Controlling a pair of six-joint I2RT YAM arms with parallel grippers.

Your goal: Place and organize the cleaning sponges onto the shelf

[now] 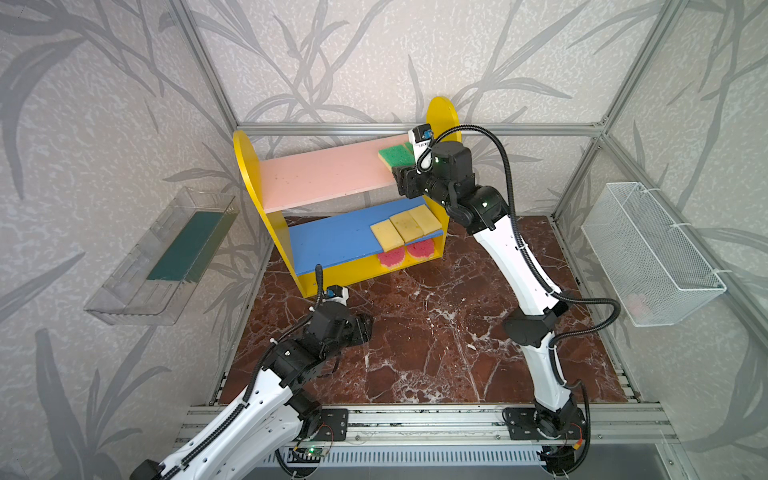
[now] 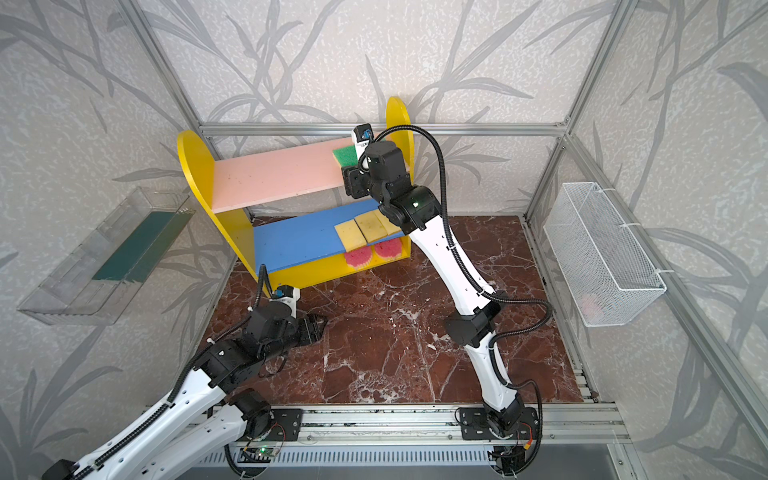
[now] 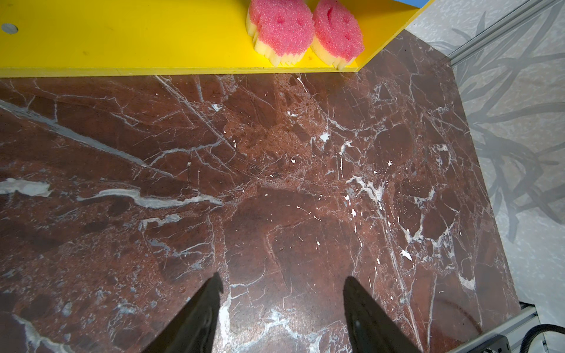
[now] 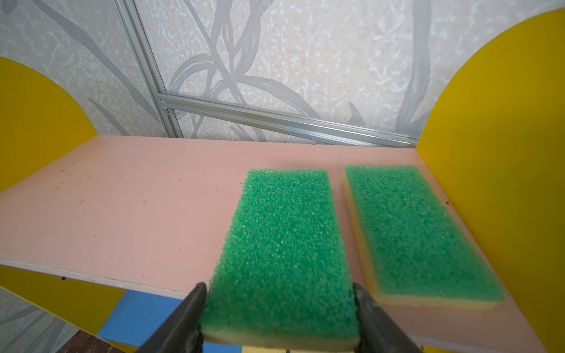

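Right hand (image 4: 278,318) grips a green sponge (image 4: 284,250) on the shelf's (image 1: 249,174) pink board, beside another sponge (image 4: 419,235). Left hand (image 3: 281,311), wide and empty, hovers over the bench (image 3: 275,183).

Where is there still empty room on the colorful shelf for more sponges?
The pink top board is bare from the left yellow side panel to the green sponges. The blue middle board is bare left of the three yellow sponges. The right end is crowded; the pink smiley sponges sit there on the yellow base.
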